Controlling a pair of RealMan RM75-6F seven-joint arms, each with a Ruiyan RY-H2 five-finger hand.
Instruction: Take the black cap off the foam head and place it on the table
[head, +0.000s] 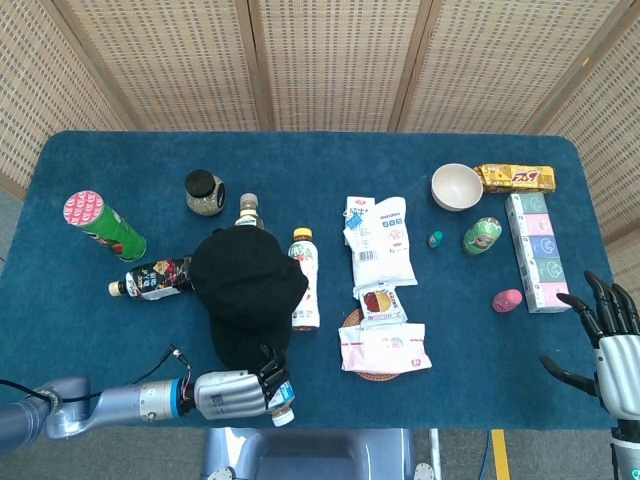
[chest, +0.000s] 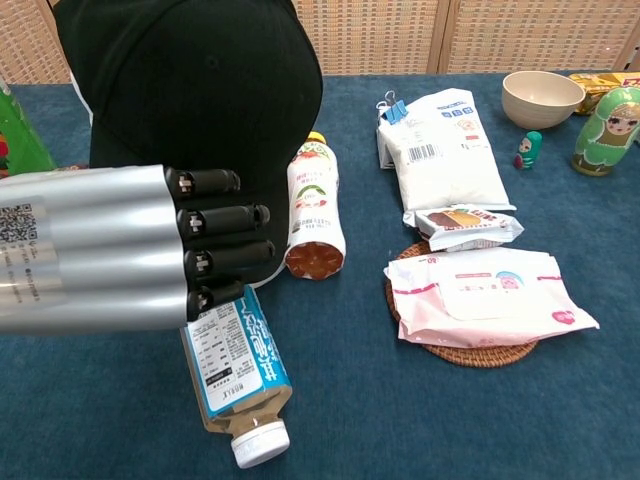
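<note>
head view: the soft black fabric cap (head: 246, 290) sits over the foam head on the blue table (head: 90, 330). the silver left hand (head: 240, 390) lies at its near brim, fingers curled, grasp unclear. the right hand (head: 605, 335) is spread, holding nothing.

chest view: left hand's fingers (chest: 215, 240) curl in against the cap (chest: 190, 80), above a lying blue-labelled bottle (chest: 235, 375).

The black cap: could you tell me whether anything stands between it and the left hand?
Nothing visible does. The left hand, fingers curled, sits right at the front edge of the black cap. A capped bottle lies on the table below them, not between.
</note>
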